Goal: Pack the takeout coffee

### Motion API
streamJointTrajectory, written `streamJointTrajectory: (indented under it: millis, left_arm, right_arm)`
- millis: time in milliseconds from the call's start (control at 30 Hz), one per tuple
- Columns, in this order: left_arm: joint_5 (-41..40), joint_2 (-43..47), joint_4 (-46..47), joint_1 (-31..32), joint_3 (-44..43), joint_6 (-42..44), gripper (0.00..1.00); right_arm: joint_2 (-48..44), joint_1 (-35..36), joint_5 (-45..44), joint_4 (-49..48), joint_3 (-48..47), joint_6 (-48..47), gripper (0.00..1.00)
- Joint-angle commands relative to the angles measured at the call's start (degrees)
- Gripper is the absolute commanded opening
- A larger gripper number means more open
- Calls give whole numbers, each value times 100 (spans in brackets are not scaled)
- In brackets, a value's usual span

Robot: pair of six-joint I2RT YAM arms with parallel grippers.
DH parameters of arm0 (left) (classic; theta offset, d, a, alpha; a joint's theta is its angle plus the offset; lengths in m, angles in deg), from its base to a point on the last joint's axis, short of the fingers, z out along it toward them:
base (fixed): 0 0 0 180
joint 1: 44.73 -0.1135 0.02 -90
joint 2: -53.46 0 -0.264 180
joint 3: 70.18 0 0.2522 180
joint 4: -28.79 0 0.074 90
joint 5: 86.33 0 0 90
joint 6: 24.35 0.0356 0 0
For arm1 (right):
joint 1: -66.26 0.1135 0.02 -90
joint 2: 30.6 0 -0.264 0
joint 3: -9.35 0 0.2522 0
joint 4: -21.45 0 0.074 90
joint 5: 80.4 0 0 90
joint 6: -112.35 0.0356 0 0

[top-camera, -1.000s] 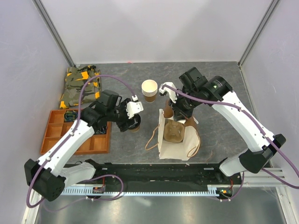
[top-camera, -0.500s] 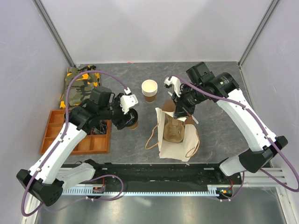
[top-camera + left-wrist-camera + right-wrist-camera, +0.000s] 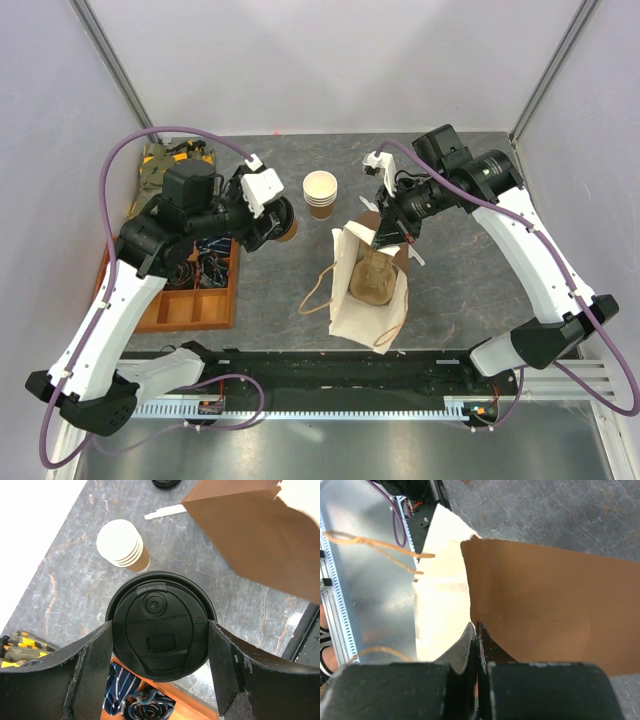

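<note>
Lifting confirmed: left end effector (image 3: 278, 218) clamps the takeout coffee (image 3: 161, 625) by its sides, lid up. It's now off the desk (image 3: 460, 290), beside the cup stack (image 3: 320, 192) and further back than a second ago. Right end effector (image 3: 476, 645), pinching the paper bag (image 3: 368, 300) rim, has pulled the bag more upright.

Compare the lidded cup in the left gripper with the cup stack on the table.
The lidded cup is capped in black; the cup stack is open-topped, with cream rims showing. The lidded cup is a single cup; the cup stack is several nested. The lidded cup is held by the left gripper; the cup stack stands free on the table. Both have brown walls.
</note>
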Motion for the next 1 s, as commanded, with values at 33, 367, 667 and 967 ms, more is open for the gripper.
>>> streamJointTrajectory:
  millis: [33,367,667,967]
  left_arm:
    - [-35,-91,-1,-8,-427,-206,53]
    - [17,-214,-2,1,-533,-302,53]
    - [184,-205,-45,-7,-919,-320,53]
    - [359,-345,-317,36,-2006,304,52]
  right_arm:
    - [-180,-104,581,624,-238,33,0]
    - [-339,-113,1213,624,-79,59,0]
    - [-356,-87,1320,616,395,42,0]
    - [-163,36,881,624,17,-178,0]
